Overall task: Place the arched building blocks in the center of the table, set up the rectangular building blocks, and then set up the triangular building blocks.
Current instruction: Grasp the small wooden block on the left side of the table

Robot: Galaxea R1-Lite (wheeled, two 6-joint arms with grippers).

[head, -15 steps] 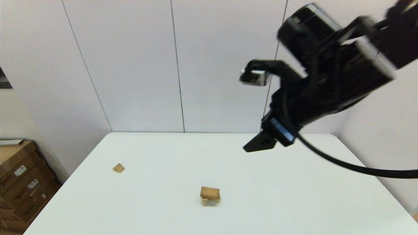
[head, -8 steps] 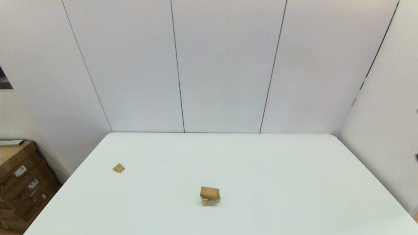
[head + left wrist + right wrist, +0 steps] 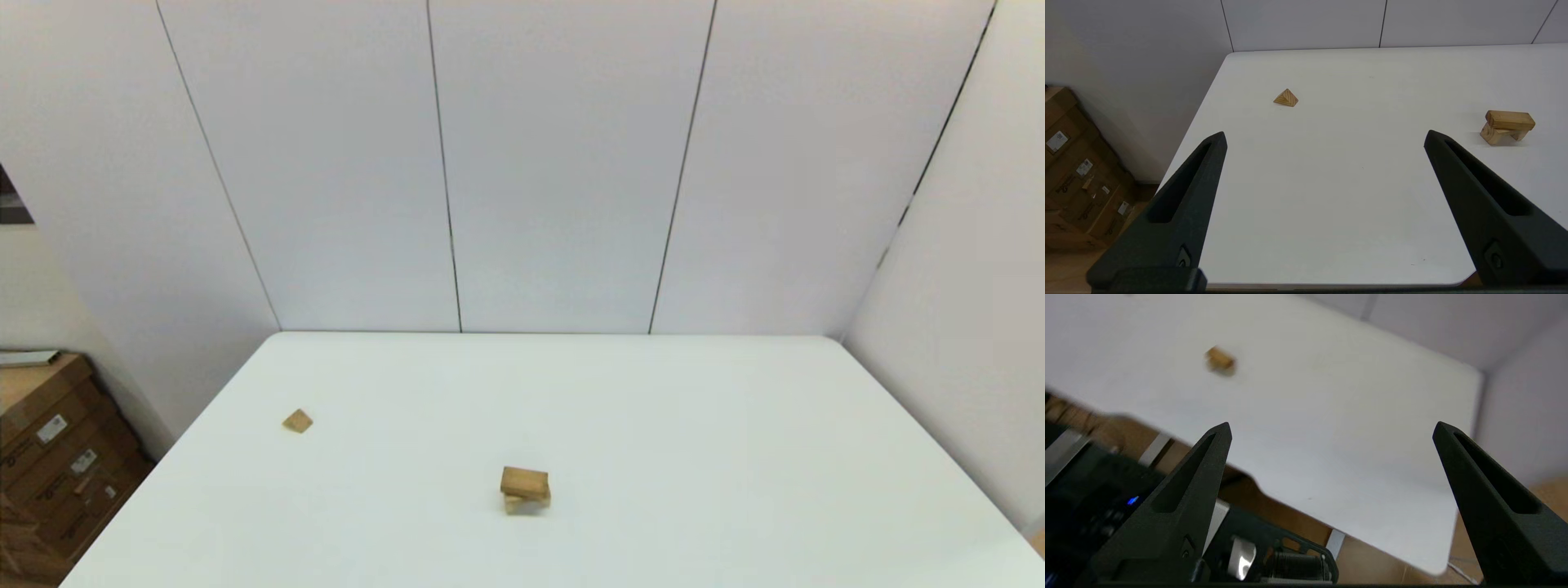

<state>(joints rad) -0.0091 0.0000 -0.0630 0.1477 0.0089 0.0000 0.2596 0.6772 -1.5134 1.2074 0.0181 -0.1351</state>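
Resting on the notched arch (image 3: 1497, 134), the smooth oblong bar (image 3: 1510, 120) lies beyond the left gripper (image 3: 1324, 139)'s spread fingers. The grained wooden wedge (image 3: 1286, 98) sits ahead on the white desk (image 3: 1331, 183). The right gripper (image 3: 1331, 430)'s fingers gape, empty, off the desk's edge.

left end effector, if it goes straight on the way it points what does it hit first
Most likely bare table. The open left end effector aims between the triangular block and the stacked blocks, though depth is unclear.

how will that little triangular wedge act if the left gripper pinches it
The triangular wedge looks like solid wood, so probably rigid and light. Its sloped faces could let it squirt out of the fingers. Lying on the smooth white table, it would likely slide rather than roll if nudged.
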